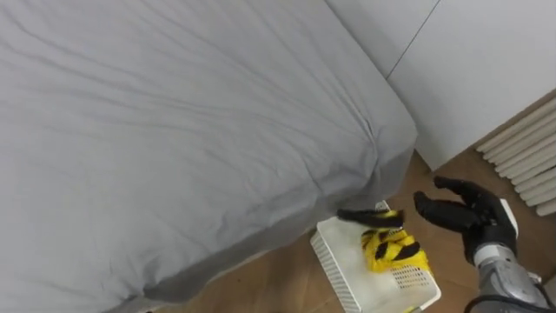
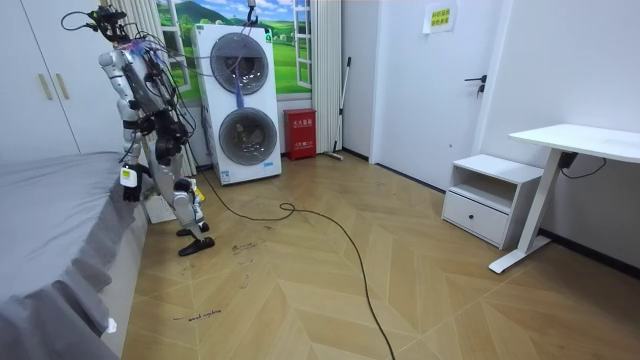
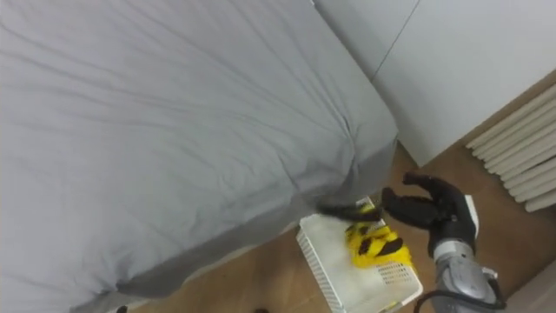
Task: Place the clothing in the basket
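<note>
Robot: stands at the bed's (image 1: 174, 130) corner in the room view, the stacked washers (image 2: 243, 100) just behind it.
Right hand (image 1: 460, 213): hangs above the floor (image 1: 287, 287), just beside the basket (image 1: 334, 261) on its right side, near the bed corner.
Fingers: spread and relaxed, grasping nothing, pointing toward the basket.
Clothes (image 1: 391, 249): a yellow-and-black piece, bunched up inside the basket toward its right half; a dark strip of it is still in the air above the rim nearest the bed.
Basket: white, slatted walls, on the wood floor and touching or just off the hanging grey sheet; cannot tell which.
Bed: grey sheet, wrinkled, draped over the edge.
Radiator (image 1: 530, 156): white, against the wall, behind the hand.
Elsewhere in the room: white desk (image 2: 580, 140) and low cabinet (image 2: 485, 195), well apart from the robot.
</note>
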Robot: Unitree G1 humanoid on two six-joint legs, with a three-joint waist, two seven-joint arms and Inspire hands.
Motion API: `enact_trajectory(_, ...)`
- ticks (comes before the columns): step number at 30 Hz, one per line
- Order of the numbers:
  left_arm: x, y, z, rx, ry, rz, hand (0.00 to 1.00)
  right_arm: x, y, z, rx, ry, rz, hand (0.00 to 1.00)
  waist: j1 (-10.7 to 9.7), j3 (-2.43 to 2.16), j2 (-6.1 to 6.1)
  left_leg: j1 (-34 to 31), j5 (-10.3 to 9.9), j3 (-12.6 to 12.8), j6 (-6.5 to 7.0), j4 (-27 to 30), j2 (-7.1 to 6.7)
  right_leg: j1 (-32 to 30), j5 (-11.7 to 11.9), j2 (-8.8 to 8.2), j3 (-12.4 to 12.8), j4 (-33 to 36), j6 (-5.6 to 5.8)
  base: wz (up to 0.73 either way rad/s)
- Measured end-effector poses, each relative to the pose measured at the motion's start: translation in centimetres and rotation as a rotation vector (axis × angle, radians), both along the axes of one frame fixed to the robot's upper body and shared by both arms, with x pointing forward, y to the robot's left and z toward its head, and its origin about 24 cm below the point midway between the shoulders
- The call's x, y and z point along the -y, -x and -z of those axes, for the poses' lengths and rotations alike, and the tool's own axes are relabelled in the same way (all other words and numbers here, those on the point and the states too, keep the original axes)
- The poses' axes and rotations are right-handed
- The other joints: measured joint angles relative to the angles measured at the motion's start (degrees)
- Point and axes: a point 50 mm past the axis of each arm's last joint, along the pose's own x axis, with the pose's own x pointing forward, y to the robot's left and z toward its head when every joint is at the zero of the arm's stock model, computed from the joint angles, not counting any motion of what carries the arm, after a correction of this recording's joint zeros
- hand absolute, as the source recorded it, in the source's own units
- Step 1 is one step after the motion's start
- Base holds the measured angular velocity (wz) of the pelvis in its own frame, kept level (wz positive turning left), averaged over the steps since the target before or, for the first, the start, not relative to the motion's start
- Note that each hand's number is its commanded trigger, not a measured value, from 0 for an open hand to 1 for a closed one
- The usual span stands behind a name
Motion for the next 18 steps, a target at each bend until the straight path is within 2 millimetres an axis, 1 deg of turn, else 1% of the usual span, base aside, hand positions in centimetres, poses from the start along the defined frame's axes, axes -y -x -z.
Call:
enact_trajectory(3, -0.1, 0.1, 0.0, -0.002, 0.000, -0.008, 0.00, 0.0, 0.2, 0.2, -0.009, 0.000, 0.002, 0.00, 0.9, 0.04, 0.30, -0.4, 0.0, -0.4, 0.00, 0.0, 0.02, -0.2, 0.0, -0.04, -0.4, -0.2, -0.05, 0.06)
enact_trajectory(6, -0.1, -0.1, 0.0, 0.004, -0.001, -0.007, 0.00, -0.2, 0.3, 0.4, -0.016, -0.003, -0.008, 0.00, 1.8, 0.01, 0.31, -1.0, 0.0, -0.7, 0.00, 0.0, 0.01, -0.7, 0.0, -0.04, -0.6, -0.2, -0.06, 0.05)
enact_trajectory(7, -0.1, -0.1, 0.0, 0.004, -0.001, -0.006, 0.00, -0.3, 0.3, 0.5, -0.017, -0.004, -0.012, 0.00, 1.8, 0.01, 0.31, -1.1, 0.0, -0.7, 0.00, 0.0, 0.01, -0.8, 0.0, -0.05, -0.7, -0.2, -0.06, 0.07)
enact_trajectory(10, -0.1, -0.2, -0.1, 0.006, -0.001, -0.005, 0.00, -0.7, 0.9, 1.5, -0.063, -0.008, -0.030, 0.00, 1.9, -0.01, 0.24, -1.3, 0.0, -1.2, 0.00, 0.0, 0.00, -0.8, -0.1, -0.10, -1.2, -0.2, -0.10, 0.08)
enact_trajectory(13, 0.0, -0.2, -0.1, 0.011, 0.002, -0.007, 0.00, -0.8, 1.4, 2.1, -0.091, -0.016, -0.030, 0.00, 1.9, 0.05, 0.13, -1.4, 0.0, -1.3, -0.01, 0.0, -0.02, -0.8, -0.1, -0.56, -1.7, -0.2, -0.15, 0.01)
enact_trajectory(14, 0.0, -0.3, -0.1, 0.015, 0.009, -0.024, 0.00, -0.8, 1.5, 2.2, -0.095, -0.022, -0.028, 0.00, 1.8, 0.02, -0.03, -1.4, 0.1, -1.4, -0.02, 0.0, -0.03, -0.8, -0.2, -0.63, -1.9, 0.0, -0.20, 0.03)
enact_trajectory(16, -0.1, -0.3, -0.1, 0.024, 0.014, -0.035, 0.00, -0.9, 1.6, 2.2, -0.094, -0.031, -0.023, 0.00, 1.8, 0.16, -0.68, -1.4, 0.2, -1.4, -0.01, 0.0, -0.07, -0.8, -0.2, -0.68, -1.9, 0.1, -0.22, 0.02)
enact_trajectory(18, -0.1, -0.3, -0.1, 0.027, 0.016, -0.039, 0.00, -1.2, 1.6, 2.4, -0.095, -0.045, -0.024, 0.00, 1.8, 0.34, -1.83, -1.4, 0.4, -1.4, 0.00, 0.0, -0.08, -0.8, -0.2, -0.73, -2.0, 0.1, -0.24, 0.00)
